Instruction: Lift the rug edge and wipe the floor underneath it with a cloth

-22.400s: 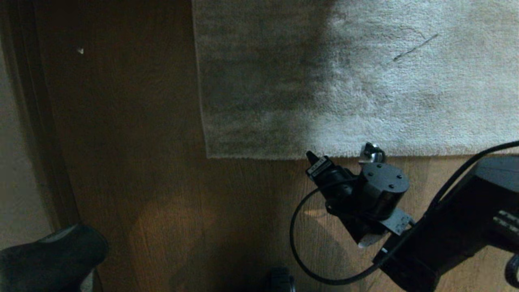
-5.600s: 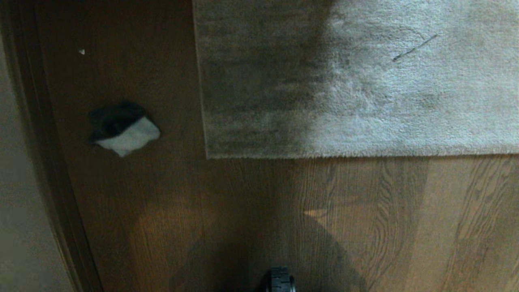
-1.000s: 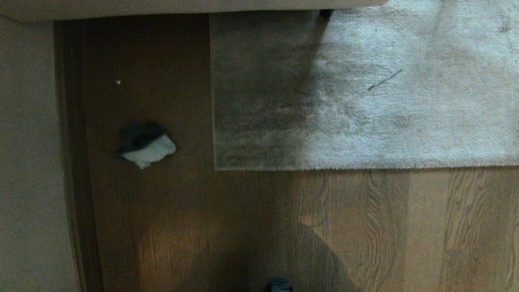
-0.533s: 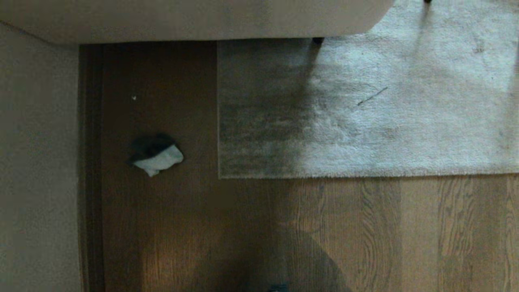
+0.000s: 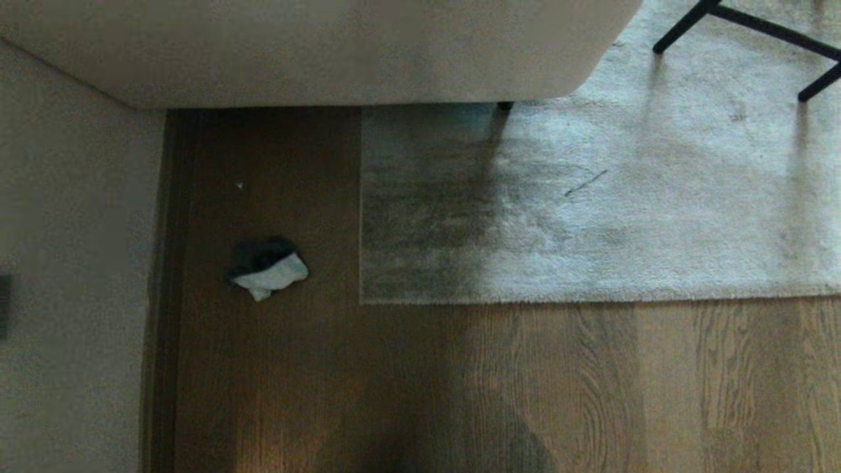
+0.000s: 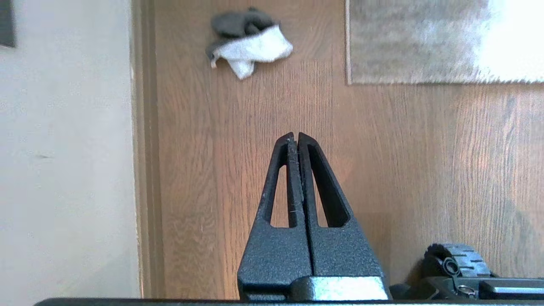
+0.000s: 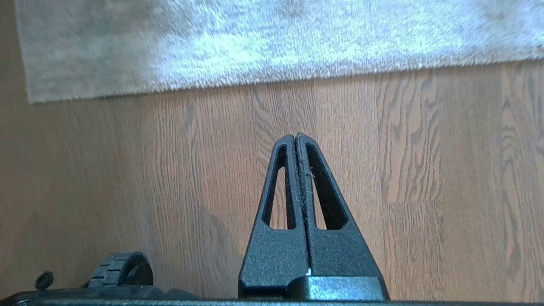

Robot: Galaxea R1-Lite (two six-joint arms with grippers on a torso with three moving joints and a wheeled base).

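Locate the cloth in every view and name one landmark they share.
Head view: cloth on the floor, left of the rug's corner.
Left wrist view: cloth on the floor, beyond the shut fingers.
Right wrist view: not in it.
Shared landmark: the rug edge.

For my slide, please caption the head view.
Crumpled cloth lies on wood floor, left of the flat rug edge.

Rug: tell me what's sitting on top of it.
On the rug stand thin black furniture legs and a short dark leg of the pale furniture, whose body overhangs and hides the rug's far part; a small dark streak lies mid-pile.
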